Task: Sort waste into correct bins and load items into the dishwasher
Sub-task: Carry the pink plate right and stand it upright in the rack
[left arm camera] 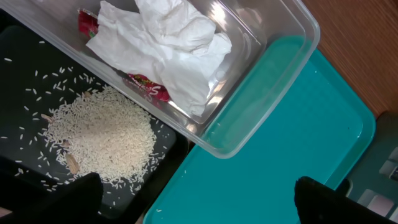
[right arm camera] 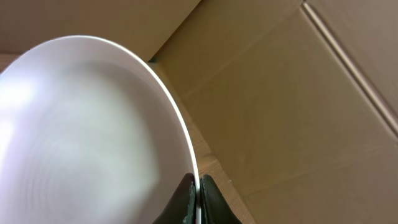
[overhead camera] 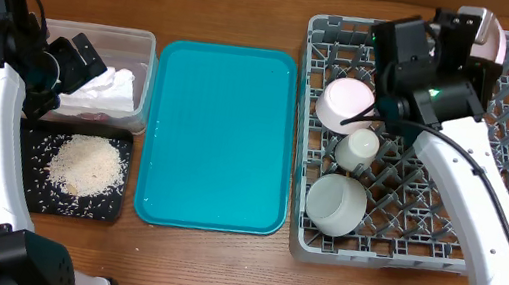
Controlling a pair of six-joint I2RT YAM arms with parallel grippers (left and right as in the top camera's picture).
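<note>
R pincer (right arm camera: 197, 198) first: fingers (right arm camera: 185, 200) clamped hard on the rim of the pink plate (right arm camera: 81, 137), one each side. The plate fills the wrist view on the pincer's left, w/ a cardboard wall (right arm camera: 292, 106) behind.

Seen from overhead, the plate is held on edge at the far right corner of the dish rack (overhead camera: 506, 150). Can't tell if it touches the pegs.

Moving away from that pincer, on the rack's other side, there's a pale pink bowl (overhead camera: 346, 104) nearest. The cream cup (overhead camera: 360, 146) is just past it, and the grey-white bowl (overhead camera: 336, 203) is farthest. All 3 sit well apart from the plate.

Over to L pincer (left arm camera: 196, 186): jaws spread wide, nothing btwn them.

Closest ahead, off its left finger, is the rice (left arm camera: 106, 134), heaped on the black tray (left arm camera: 25, 62) w/ stray grains scattered round. Off its right finger is the teal tray (left arm camera: 280, 143), just beside the black one.

Further ahead is the clear tub (left arm camera: 305, 31), w/ crumpled tissue (left arm camera: 168, 50) inside. A red wrapper (left arm camera: 149, 87) is tucked under the tissue against the tub's near wall.
</note>
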